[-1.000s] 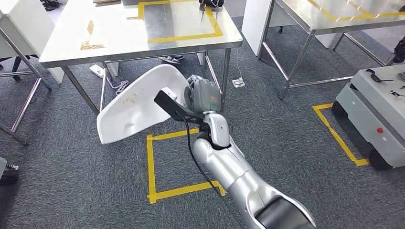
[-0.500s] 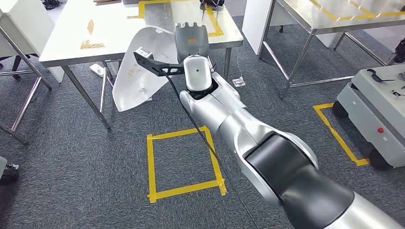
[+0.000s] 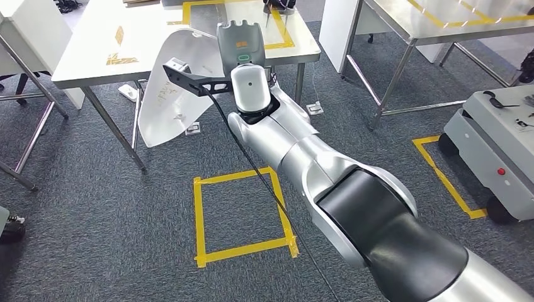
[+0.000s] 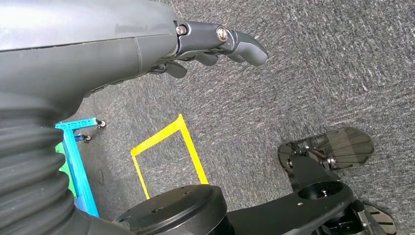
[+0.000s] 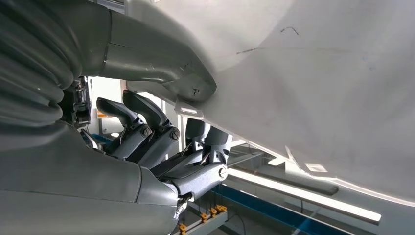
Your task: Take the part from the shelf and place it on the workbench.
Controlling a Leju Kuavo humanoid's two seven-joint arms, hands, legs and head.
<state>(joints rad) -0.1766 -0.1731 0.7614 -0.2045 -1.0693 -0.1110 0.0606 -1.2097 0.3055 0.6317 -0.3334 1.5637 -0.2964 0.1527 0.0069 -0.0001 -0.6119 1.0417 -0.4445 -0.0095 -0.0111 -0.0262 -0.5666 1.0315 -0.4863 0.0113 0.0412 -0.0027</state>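
Note:
The part (image 3: 167, 94) is a large white curved shell. My right hand (image 3: 240, 43) grips it by its edge and holds it up in front of the steel workbench (image 3: 151, 44), overlapping the bench's near edge. Close up, the thumb (image 5: 161, 63) presses on one face of the white part (image 5: 323, 73) and the dark fingers (image 5: 147, 129) curl under it. A black camera bracket (image 3: 192, 77) juts from that wrist. My left hand (image 4: 215, 41) hangs over the carpet with loosely spread fingers and nothing in it.
Yellow tape marks a rectangle (image 3: 252, 47) on the workbench, with a dark object (image 3: 278, 5) at its far corner. A yellow tape square (image 3: 242, 217) lies on the carpet. A second steel table (image 3: 441, 25) stands at back right, a grey cart (image 3: 497, 151) at right.
My right arm has swung the white part up from low over the carpet to the height of the workbench edge, then a little further left and up.

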